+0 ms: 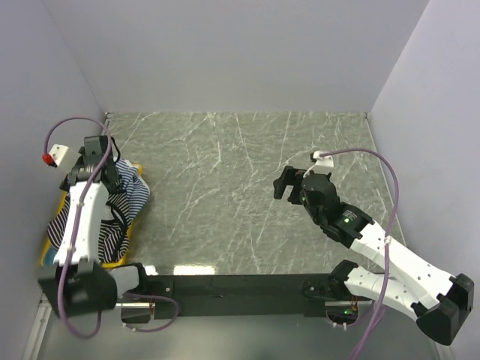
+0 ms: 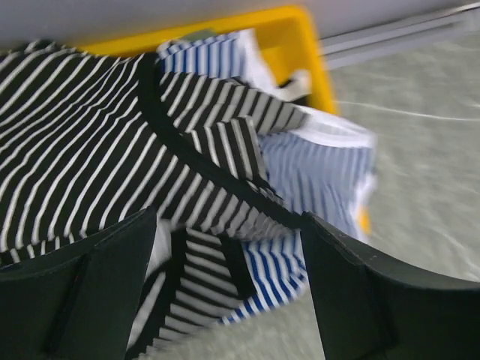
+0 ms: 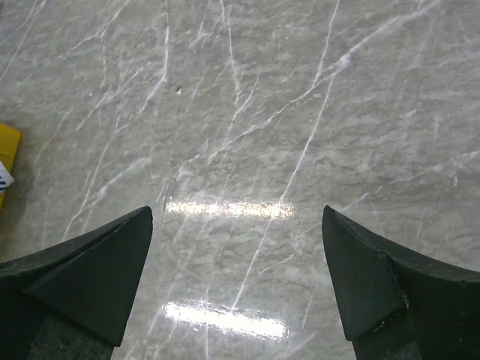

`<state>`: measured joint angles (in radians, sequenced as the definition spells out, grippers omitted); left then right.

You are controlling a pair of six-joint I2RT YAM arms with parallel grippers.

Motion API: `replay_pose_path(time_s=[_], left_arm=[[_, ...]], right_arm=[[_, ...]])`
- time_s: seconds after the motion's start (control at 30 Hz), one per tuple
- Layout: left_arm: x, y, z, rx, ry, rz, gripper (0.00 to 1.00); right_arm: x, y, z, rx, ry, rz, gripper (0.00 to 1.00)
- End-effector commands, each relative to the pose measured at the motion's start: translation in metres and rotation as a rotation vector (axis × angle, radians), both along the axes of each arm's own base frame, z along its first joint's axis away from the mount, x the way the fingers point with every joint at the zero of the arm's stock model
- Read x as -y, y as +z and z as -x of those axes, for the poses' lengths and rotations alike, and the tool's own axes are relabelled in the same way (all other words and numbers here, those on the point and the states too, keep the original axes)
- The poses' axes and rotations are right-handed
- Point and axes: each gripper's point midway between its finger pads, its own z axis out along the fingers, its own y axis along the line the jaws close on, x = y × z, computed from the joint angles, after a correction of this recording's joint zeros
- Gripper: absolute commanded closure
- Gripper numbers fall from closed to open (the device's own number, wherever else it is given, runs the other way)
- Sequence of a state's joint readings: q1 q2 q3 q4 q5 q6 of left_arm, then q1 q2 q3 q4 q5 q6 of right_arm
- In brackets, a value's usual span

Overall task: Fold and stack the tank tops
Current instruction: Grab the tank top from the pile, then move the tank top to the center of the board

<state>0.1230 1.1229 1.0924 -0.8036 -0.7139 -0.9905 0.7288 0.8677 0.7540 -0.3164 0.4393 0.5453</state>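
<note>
A heap of striped tank tops [image 1: 129, 196] spills out of a yellow bin [image 1: 120, 261] at the table's left edge. In the left wrist view a black-and-white tank top [image 2: 90, 142] with black trim lies over a blue-and-white one [image 2: 322, 176] with white trim. My left gripper [image 2: 229, 225] hangs open just above this heap, with fabric showing between its fingers but not pinched. It sits at the heap's far end [image 1: 101, 154] in the top view. My right gripper [image 1: 285, 184] stands open over bare table right of centre, with nothing between its fingers [image 3: 236, 217].
The marble-patterned table [image 1: 225, 172] is walled on three sides. The bin's yellow rim [image 2: 300, 37] stands close to the left wall. A corner of the bin [image 3: 6, 154] shows at the left edge of the right wrist view. A black rail [image 1: 240, 285] joins the arm bases.
</note>
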Motion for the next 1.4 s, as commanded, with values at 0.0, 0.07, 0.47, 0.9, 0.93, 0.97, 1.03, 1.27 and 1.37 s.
replay_pose_path(time_s=[0.0,0.07,0.47,0.9,0.93,0.97,1.03,1.27,1.37], left_arm=[[-0.014,-0.031,-0.009,-0.043,0.067,0.080,0.17],[-0.021,-0.050,-0.011,-0.077,0.118,0.103,0.16],[-0.044,-0.046,-0.013,-0.064,0.153,0.119,0.99],[0.015,0.176,-0.001,0.452,-0.240,-0.016,0.99],[0.027,0.184,-0.003,0.478,-0.291,-0.008,0.99],[0.044,0.202,-0.005,0.522,-0.356,-0.010,0.99],[0.067,0.217,-0.008,0.562,-0.439,0.007,0.99],[0.208,0.231,-0.024,0.607,-0.798,0.125,0.99],[0.270,0.224,-0.018,0.587,-0.922,0.148,0.99]], right_arm=[[-0.011,0.025,-0.005,0.049,0.020,-0.060,0.00],[-0.010,0.024,-0.004,0.046,0.023,-0.053,0.00],[-0.003,0.029,0.002,0.054,0.023,-0.038,0.00],[-0.011,0.065,-0.002,0.086,0.050,-0.066,0.00],[-0.011,0.072,-0.003,0.097,0.048,-0.070,0.00],[-0.010,0.075,-0.003,0.101,0.045,-0.067,0.00],[-0.007,0.085,-0.004,0.120,0.034,-0.072,0.00],[0.005,0.114,-0.005,0.178,-0.019,-0.086,0.00],[0.007,0.119,-0.005,0.191,-0.028,-0.097,0.00]])
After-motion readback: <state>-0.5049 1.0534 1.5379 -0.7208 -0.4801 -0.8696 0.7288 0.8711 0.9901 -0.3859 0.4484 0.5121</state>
